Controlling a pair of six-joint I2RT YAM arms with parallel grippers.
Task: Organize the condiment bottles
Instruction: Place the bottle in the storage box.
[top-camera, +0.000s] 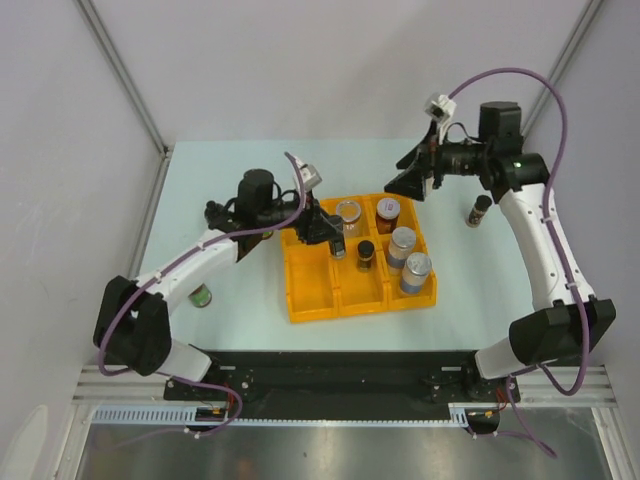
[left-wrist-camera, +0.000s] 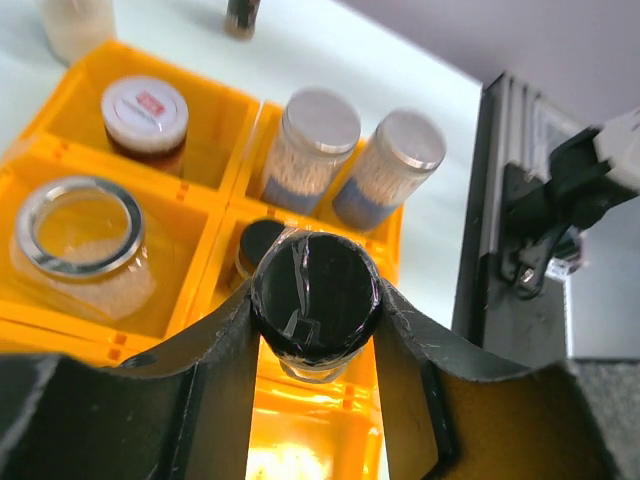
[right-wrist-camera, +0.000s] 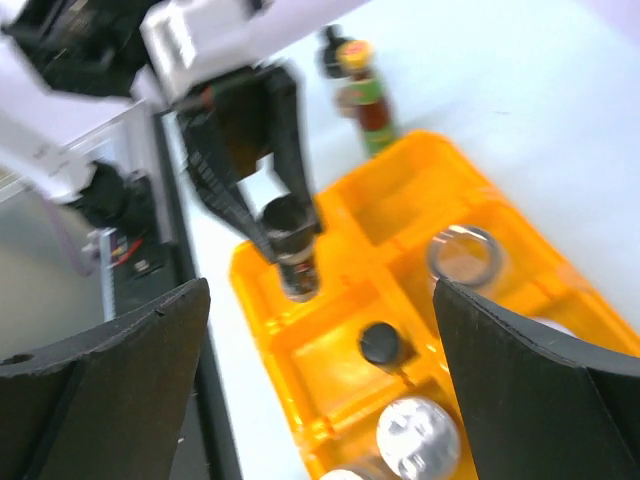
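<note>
Top view: left arm (top-camera: 200, 262) stretched over tray (top-camera: 310, 300), left gripper (top-camera: 326, 228) clamping black-capped jar (top-camera: 338, 246); right gripper (top-camera: 412, 182) spread wide; pale table (top-camera: 230, 320), white walls (top-camera: 300, 60).
Left wrist: held jar above tray; silver-lidded jars (left-wrist-camera: 322, 120) stand in compartments.
Right wrist: jaws far apart, high over tray.

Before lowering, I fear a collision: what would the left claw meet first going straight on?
Its held jar would probably touch the yellow tray floor, beside the standing black-capped jar; depth unclear.
</note>
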